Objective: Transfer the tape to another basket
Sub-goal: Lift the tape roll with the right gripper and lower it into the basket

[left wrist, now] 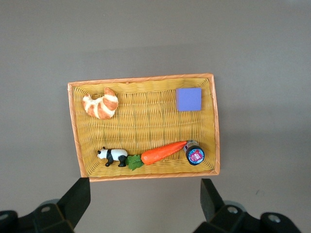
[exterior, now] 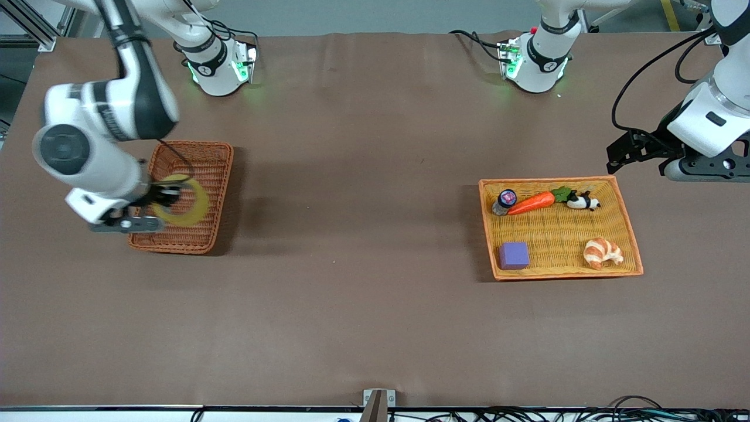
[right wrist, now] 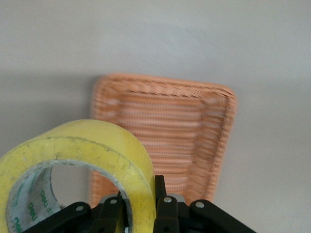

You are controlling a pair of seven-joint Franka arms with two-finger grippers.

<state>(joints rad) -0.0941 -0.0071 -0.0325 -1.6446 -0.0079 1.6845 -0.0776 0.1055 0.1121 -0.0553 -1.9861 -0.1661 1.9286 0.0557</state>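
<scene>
In the lower right of the front view sat the wide orange-yellow tray (exterior: pixel 630 225), toward the left arm's end of the table (exterior: pixel 363 264). Nearest the front camera in it lay a purple block (exterior: pixel 514 255) and a croissant (exterior: pixel 602 252); farther up the tray lay a small jar (exterior: pixel 504 201) with a red-and-pink printed lid, a toy carrot (exterior: pixel 532 203) with its leafy end touching a toy panda (exterior: pixel 583 201). The jar's lid carried a label, but its writing could not be read.

At the left of the frame, the right gripper (exterior: pixel 166 194) hung over the reddish-brown basket (exterior: pixel 202 234), its fingers pinched tight on the wall of the tape (exterior: pixel 186 202), one inside the ring and one outside. The roll was lifted clear, tilted on edge above the basket's floor. Green print showed on the tape's inner core in the right wrist view, too small to read.

At the upper right edge, the left gripper (exterior: pixel 621 152) waited over bare table beside the tray, its fingers (left wrist: pixel 77 199) spread wide with nothing between them. Nothing stood between the two containers.
</scene>
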